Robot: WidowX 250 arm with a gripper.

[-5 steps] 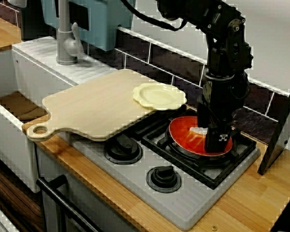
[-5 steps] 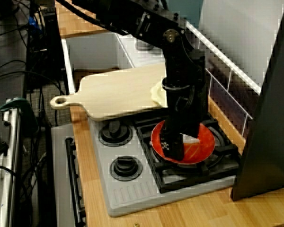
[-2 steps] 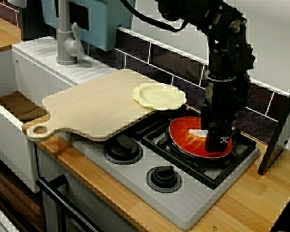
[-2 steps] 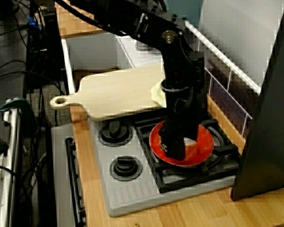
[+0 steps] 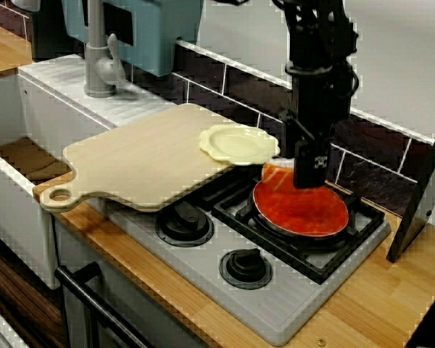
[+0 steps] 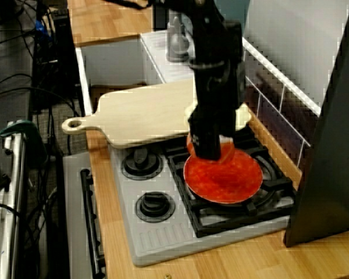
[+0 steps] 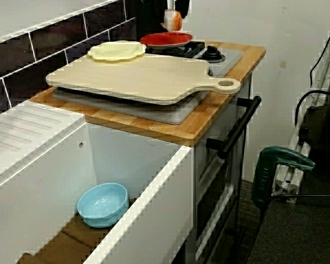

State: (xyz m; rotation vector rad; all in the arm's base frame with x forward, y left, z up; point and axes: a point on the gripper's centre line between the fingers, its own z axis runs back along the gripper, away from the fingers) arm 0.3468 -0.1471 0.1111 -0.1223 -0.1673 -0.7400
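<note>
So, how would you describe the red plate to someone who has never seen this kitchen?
Find the grey stove in the wooden counter. On its black grate, under the gripper, lies the red plate. Unlike the pale yellow, wavy-edged plate on the cutting board, it is red and smooth-rimmed.

The stove (image 5: 275, 304) sits on the table (image 5: 377, 304). Seen from the front, the board (image 5: 145, 156) lies across its left half, with the small plate (image 5: 239, 143) on the board's right end. Just right of it, the dish (image 5: 304, 210) rests on a burner under the pincer (image 5: 307, 177). Left of the stove, a bowl (image 7: 103, 204) lies in the sink (image 7: 154, 181).
</note>
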